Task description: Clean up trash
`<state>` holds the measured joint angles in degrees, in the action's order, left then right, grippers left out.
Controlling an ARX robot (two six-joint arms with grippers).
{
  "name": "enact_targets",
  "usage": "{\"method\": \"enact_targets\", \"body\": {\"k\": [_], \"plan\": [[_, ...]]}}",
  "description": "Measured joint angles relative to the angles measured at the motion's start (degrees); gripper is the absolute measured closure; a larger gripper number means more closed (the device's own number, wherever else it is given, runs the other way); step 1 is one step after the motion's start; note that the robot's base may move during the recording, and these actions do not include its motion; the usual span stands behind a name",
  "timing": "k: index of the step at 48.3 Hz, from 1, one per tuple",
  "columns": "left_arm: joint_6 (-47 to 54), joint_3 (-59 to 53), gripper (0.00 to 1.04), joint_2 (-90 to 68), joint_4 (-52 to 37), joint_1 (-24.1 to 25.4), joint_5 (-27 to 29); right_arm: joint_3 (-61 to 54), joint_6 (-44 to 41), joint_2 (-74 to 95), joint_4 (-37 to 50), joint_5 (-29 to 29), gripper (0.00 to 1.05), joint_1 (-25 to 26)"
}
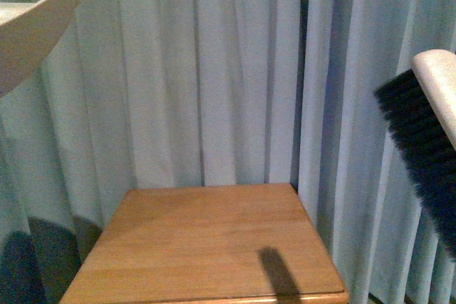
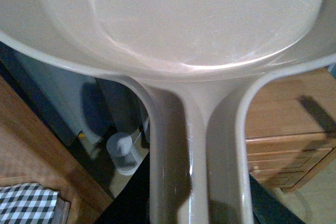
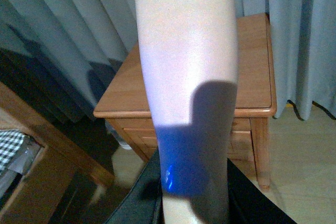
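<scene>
No trash wad shows in any view. The pale pink dustpan point(image 1: 28, 33) pokes in at the upper left of the front view, held high. In the left wrist view its pan and handle point(image 2: 191, 145) fill the picture, and my left gripper point(image 2: 194, 213) is shut on the handle. The brush point(image 1: 427, 140), pale back and dark bristles, hangs at the right edge of the front view. In the right wrist view its pale handle point(image 3: 186, 77) runs up the middle, and my right gripper point(image 3: 191, 203) is shut on it. The wooden nightstand top point(image 1: 206, 240) below is bare.
Pale curtains point(image 1: 214, 69) hang behind the nightstand. The nightstand point(image 3: 257, 72) has drawers point(image 2: 283, 150). A small white round device point(image 2: 123, 153) stands on the floor. A wooden frame point(image 3: 47, 140) and checked cloth point(image 2: 26, 203) lie nearby.
</scene>
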<state>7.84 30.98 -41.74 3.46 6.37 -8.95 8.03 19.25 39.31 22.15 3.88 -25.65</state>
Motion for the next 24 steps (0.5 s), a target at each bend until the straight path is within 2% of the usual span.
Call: {"method": "enact_targets", "body": {"k": [10,24], "plan": [[-1.29,-4.70,0.81,11.87,5.70,2.86,-2.95,0.00,-0.02,0.00,0.00,0.00,0.86,0.00],[-1.95,-7.80,0.81,19.56,7.80,2.40,-1.60,0.00,0.00,0.00,0.00,0.02,0.86,-0.02]]}}
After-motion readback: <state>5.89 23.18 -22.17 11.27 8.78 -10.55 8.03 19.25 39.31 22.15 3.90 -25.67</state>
